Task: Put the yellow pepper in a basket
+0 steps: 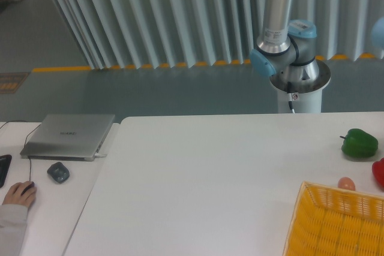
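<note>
The yellow pepper is out of view. The basket (336,223), bright yellow-orange with lattice walls, fills the lower right corner of the white table and runs off the frame. The arm's base and lower links (282,40) show, behind the table's far edge; the arm rises out of the top of the frame, and part of its forearm and wrist shows at the upper right. My gripper is not in view.
A green pepper (359,143) lies at the table's right side, with a red pepper (379,173) cut by the right edge just below it. A small orange-pink object (346,183) sits at the basket's far rim. A laptop (69,136), a mouse (58,172) and a person's hand (18,195) are at left.
</note>
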### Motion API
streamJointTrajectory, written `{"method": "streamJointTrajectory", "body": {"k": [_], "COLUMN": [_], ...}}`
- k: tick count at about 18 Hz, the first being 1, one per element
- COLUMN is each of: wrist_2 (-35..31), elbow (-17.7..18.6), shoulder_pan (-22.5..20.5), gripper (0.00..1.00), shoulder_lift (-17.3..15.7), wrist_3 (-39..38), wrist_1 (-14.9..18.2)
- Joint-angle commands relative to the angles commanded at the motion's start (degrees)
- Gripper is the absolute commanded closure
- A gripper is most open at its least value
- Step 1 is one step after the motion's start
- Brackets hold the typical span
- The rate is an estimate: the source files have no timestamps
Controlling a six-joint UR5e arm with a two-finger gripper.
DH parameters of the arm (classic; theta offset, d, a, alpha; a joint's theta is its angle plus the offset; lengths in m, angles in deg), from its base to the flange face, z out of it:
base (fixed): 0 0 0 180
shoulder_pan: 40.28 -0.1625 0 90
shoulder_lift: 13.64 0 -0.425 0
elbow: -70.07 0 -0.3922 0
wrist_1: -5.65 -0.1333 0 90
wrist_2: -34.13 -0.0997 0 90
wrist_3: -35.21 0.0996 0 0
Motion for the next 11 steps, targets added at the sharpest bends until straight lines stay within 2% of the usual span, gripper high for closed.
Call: {"method": "streamJointTrajectory", "body": {"k": [2,4,5,7,10,11], "wrist_2": [5.1,5.6,5.5,5.3,3.4,2.4], "elbow": [0.0,-2.0,-4.3,-7.3,-10.5,-10.9], "shoulder_pan": [1.7,7.2,9.6,12.8,16.4,17.2], "gripper": [0.73,0.73,0.73,0.73,0.73,0.73], "shoulder_lift": [-1.5,-0.7,1.3,3.8,7.6,9.2], "wrist_3": [-9.2,-20.9,-26.9,-33.1,-39.6,-40.6], "wrist_1": [-0.4,-1.1,-2.5,-3.6,-5.5,-7.1]}}
